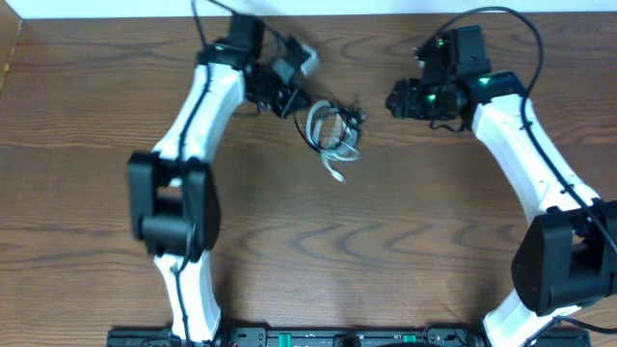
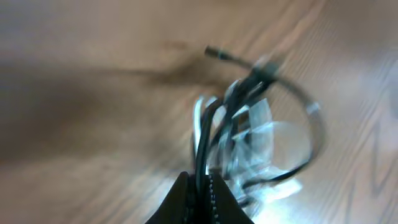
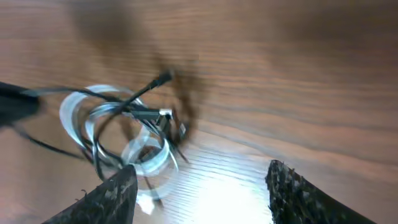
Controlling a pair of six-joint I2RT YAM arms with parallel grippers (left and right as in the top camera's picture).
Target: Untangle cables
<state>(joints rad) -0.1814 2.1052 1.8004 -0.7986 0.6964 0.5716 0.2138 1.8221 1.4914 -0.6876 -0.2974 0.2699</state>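
The left gripper [image 2: 201,191] clenches the thin black flexible cord [image 2: 200,149]; the right gripper [image 3: 199,190] gapes. Both cords look limp and light, so the thin white cord [image 3: 67,112] is best grasped near its plug.

Wood-grain table [image 1: 386,251] with a soft sheen; white cable [image 3: 158,158] looks glossy plastic, perhaps, through blur.

Brown wood-grain desk [image 1: 386,241], its surface filling the overhead view; a white strip [image 1: 386,8] runs beyond its far edge. In the right wrist view a bright glare patch [image 3: 217,186] lies on the desk's grain
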